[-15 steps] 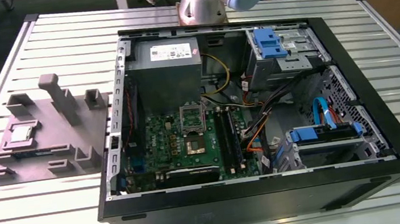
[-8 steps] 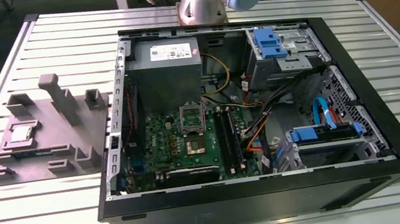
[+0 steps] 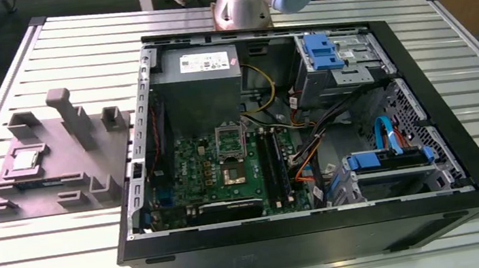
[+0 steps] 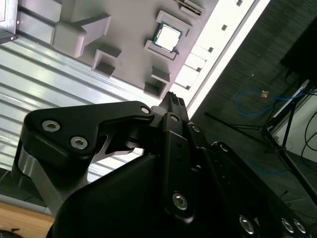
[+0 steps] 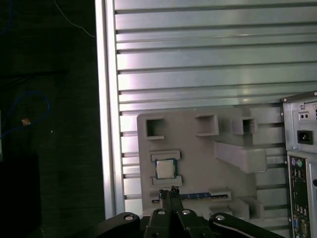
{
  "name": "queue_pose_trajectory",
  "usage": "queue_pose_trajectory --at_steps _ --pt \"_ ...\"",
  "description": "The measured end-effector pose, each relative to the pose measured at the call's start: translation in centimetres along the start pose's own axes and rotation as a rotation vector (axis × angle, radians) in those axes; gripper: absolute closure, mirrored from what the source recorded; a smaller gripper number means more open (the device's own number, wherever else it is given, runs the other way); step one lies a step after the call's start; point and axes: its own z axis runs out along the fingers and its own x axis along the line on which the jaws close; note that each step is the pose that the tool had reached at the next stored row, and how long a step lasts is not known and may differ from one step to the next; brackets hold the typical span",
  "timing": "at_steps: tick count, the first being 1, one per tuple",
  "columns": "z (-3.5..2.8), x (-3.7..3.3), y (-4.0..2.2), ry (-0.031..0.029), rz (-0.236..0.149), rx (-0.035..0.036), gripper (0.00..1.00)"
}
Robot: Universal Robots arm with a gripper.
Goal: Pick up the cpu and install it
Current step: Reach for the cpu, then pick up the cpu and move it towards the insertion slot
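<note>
The cpu (image 3: 25, 160), a small square chip with a silver top, lies flat in a recess of the grey fixture block (image 3: 70, 170) at the exterior view's left. Both wrist views look down on it from well above: the cpu (image 5: 165, 168) rests between two low ridges of the block (image 5: 198, 148), and it shows again as the cpu (image 4: 168, 37). My gripper (image 5: 168, 192) hangs high over the block's edge, apart from the chip, its black fingers drawn together with nothing between them; its linkage leads to the gripper (image 4: 172, 99). The motherboard (image 3: 196, 154) inside the open case shows its socket (image 3: 233, 173).
The open computer case (image 3: 430, 196) takes up the slatted metal table's (image 3: 55, 266) middle and right, with a grey power-supply box (image 3: 197, 77), memory sticks (image 3: 273, 164), cables and blue drive bays. The case's rear panel (image 5: 302, 163) stands beside the block. The arm's base (image 3: 241, 0) is at the back.
</note>
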Motion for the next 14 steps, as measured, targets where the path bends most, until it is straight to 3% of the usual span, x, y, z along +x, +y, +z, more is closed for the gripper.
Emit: queue_pose_trajectory --at_steps 14 --pt "0.01 -0.34 0.02 0.0000 0.000 0.0000 0.90"
